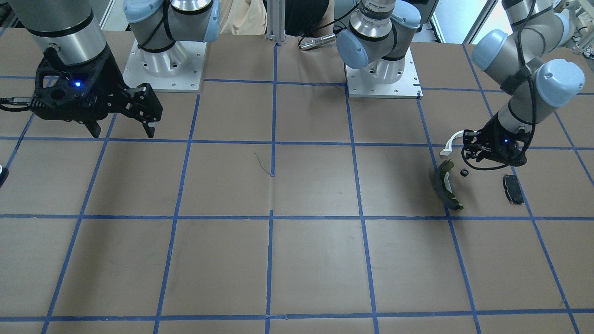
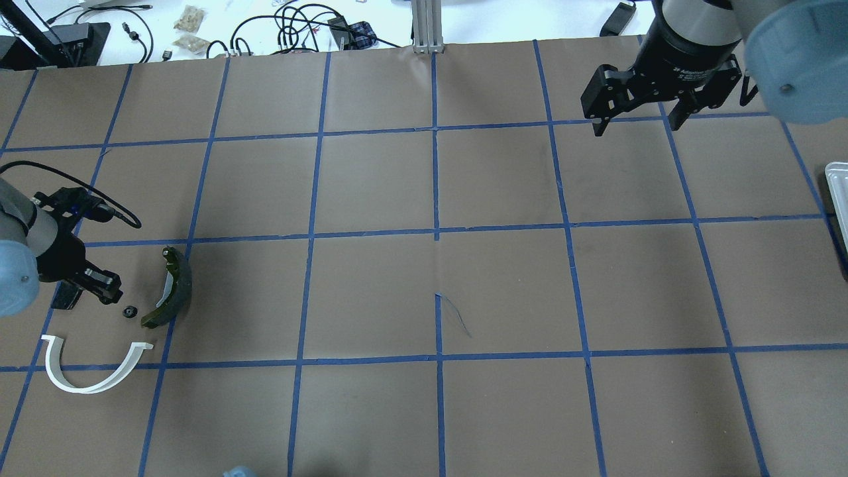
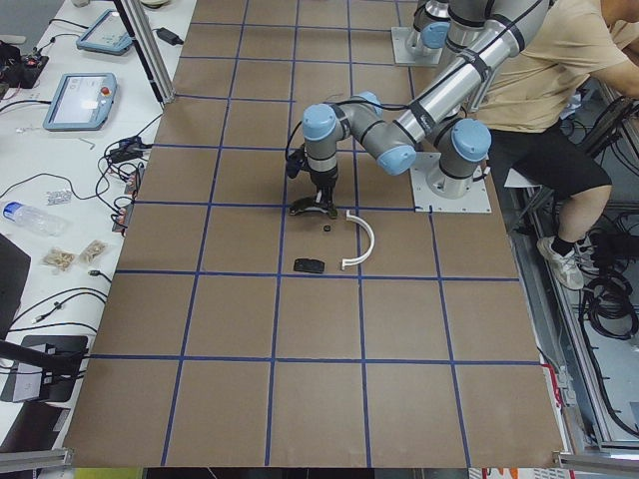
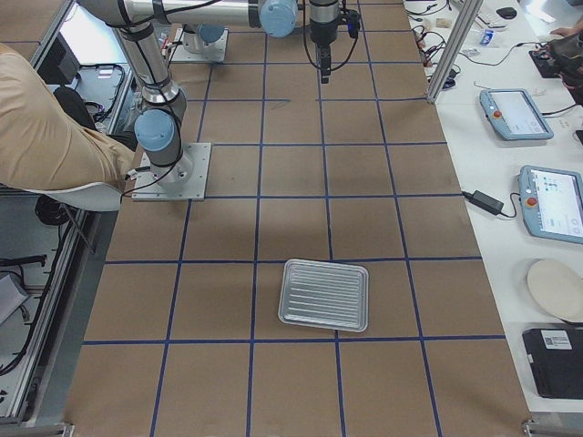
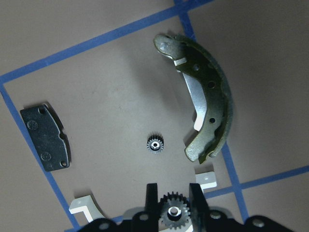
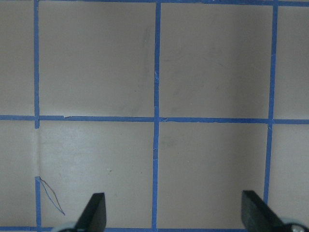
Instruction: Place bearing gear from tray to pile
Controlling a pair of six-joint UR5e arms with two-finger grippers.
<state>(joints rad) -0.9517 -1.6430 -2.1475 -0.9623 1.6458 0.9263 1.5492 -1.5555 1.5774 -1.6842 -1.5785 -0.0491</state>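
Observation:
My left gripper [image 5: 174, 200] is shut on a small black bearing gear [image 5: 174, 212] and hangs just above the pile. Below it, a second small bearing gear [image 5: 155, 144] lies flat on the table, also seen from overhead [image 2: 130, 311]. Around that gear lie the dark brake shoe with an olive edge [image 2: 173, 291], the white half-ring arch [image 2: 86, 384] and the black rectangular pad [image 5: 46, 137]. The tray [image 4: 323, 294] is bare metal with nothing in it. My right gripper [image 2: 639, 122] hangs open over bare table, far from the pile.
A person [image 3: 559, 90] sits behind the robot bases. Side benches hold tablets [image 4: 551, 200] and cables [image 2: 298, 26]. The tray's edge [image 2: 838, 199] shows at the right border of the overhead view. Blue tape lines grid the brown table.

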